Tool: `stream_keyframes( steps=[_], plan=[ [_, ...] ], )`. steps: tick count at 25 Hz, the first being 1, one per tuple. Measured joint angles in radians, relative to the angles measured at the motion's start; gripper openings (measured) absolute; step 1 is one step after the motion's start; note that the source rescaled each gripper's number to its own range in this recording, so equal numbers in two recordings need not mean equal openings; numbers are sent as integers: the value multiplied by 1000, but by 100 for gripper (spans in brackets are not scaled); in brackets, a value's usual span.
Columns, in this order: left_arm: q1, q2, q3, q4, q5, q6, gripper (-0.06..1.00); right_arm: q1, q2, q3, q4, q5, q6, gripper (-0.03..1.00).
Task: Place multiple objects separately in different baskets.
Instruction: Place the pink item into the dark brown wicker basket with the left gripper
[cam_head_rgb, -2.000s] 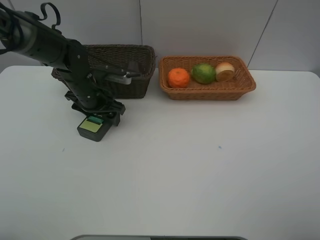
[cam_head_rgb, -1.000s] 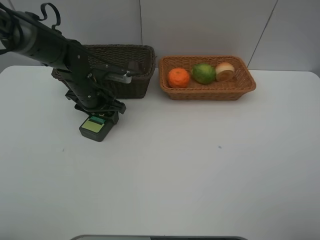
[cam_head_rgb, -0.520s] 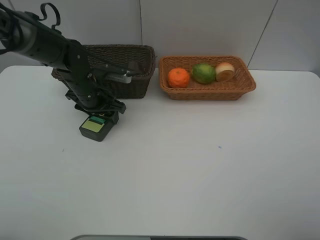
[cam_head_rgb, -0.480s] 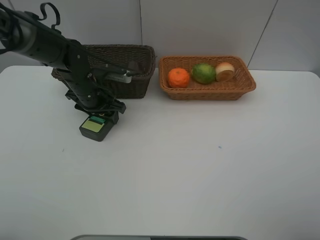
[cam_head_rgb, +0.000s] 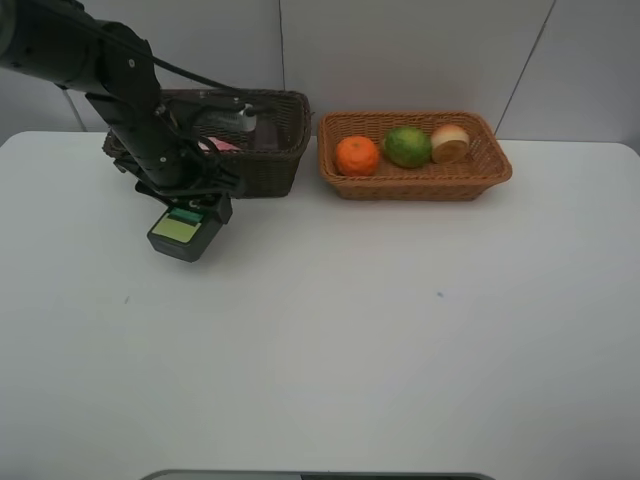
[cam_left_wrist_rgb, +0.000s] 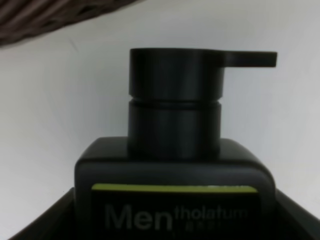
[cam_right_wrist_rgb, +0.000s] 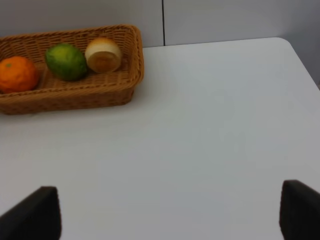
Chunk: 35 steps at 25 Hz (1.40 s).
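Wicker baskets number two: a dark brown basket (cam_head_rgb: 262, 140) just behind the left claw (cam_head_rgb: 190, 212), and a tan basket (cam_head_rgb: 414, 180) well off to its side holding three fruits. That claw pinches one black bottle (cam_head_rgb: 184, 233) (cam_left_wrist_rgb: 175, 165). Right claw (cam_right_wrist_rgb: 165, 212) is spread wide, holding nothing.

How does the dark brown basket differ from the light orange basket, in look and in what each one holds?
The dark brown basket has taller walls; the light orange basket is shallower. The light one holds an orange, a green fruit and a pale round fruit; the dark one shows something pink, partly hidden. Both are rectangular, woven, and stand on the white table.
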Motion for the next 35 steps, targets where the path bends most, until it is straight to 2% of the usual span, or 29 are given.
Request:
stream_keyframes(
  steps=[7, 11, 17, 22, 29, 35],
  plan=[
    [0, -91, -2, -4, 108, -87, 80, 0, 0, 0, 0, 0, 0, 93],
    [0, -117, -9, -3, 130, -96, 80, 0, 0, 0, 0, 0, 0, 93],
    [0, -118, -155, 17, 157, -90, 80, 0, 0, 0, 0, 0, 0, 93],
    [0, -104, -305, 102, 95, -87, 80, 0, 0, 0, 0, 0, 0, 93],
    [23, 28, -447, 159, 39, -77, 80, 0, 0, 0, 0, 0, 0, 93],
    [25, 135, -495, 350, 7, 19, 80, 0, 0, 0, 0, 0, 0, 93]
  ],
)
